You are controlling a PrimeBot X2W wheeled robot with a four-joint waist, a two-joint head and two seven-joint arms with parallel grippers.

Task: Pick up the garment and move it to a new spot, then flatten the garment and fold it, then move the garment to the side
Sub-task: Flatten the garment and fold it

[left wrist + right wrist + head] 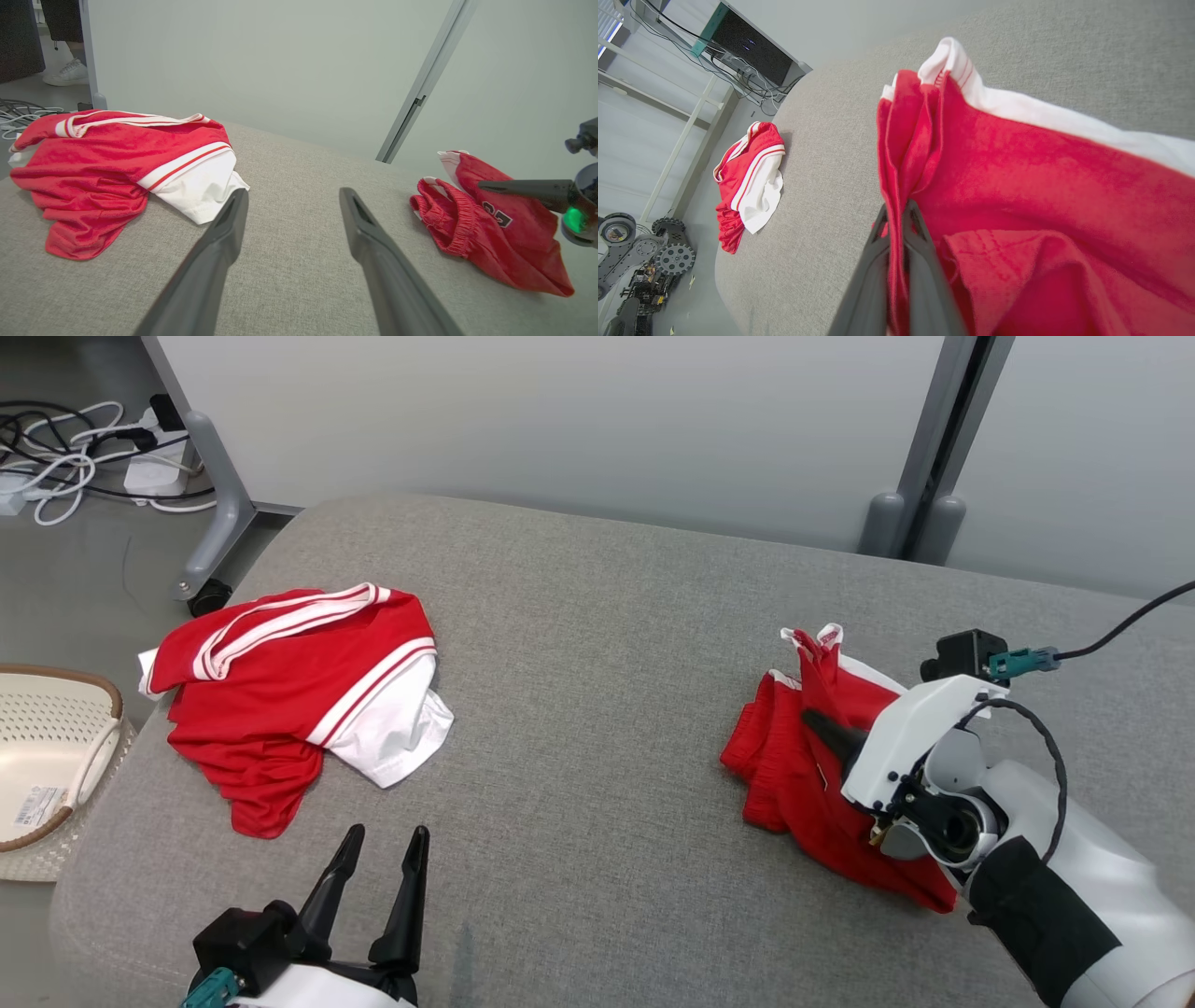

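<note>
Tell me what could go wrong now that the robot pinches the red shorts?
1. The right gripper is shut on just a thin fold of the shorts; it might slip out when lifted.
2. The rest lies bunched on the cushion, so it may drag and crumple more.
3. The open left gripper is far off, so it can't help catch.

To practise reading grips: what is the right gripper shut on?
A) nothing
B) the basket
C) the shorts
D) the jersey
C: the right gripper pinches a fold of the shorts, while the jersey lies apart on the cushion.
</note>
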